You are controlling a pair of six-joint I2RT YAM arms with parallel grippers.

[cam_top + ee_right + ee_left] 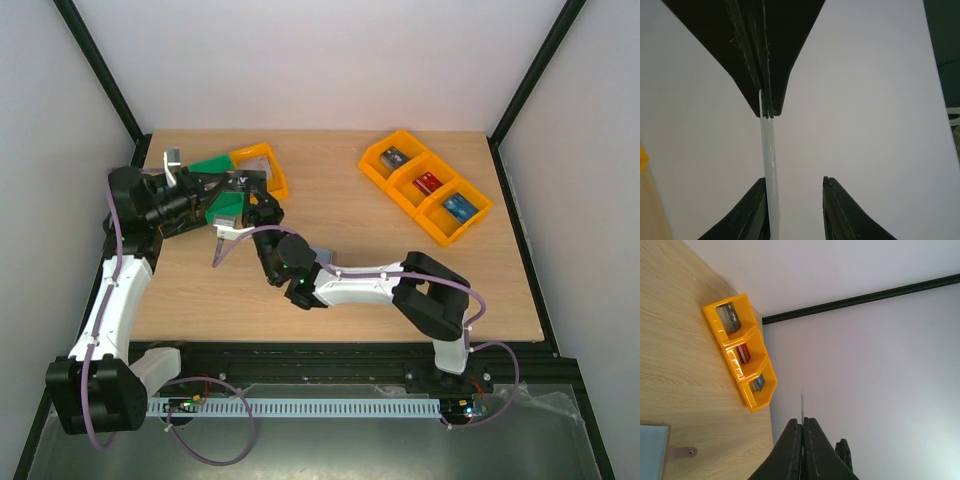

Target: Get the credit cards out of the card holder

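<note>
Right claw (794,179) half open, whitish credit card (770,165) edge-on inside the gap, flush against one finger, the other finger apart. Opposite end clamped in the shut left claw (766,112); long axis runs claw to claw, far left, above the tabletop (685,365). Below, the card holder (652,452) lies open.

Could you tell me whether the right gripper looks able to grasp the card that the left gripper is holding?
Probably yes. The card, pinched edge-on by the left gripper, stands between the open fingers of the right gripper, close against one with a gap to the other; nothing else is between them.
</note>
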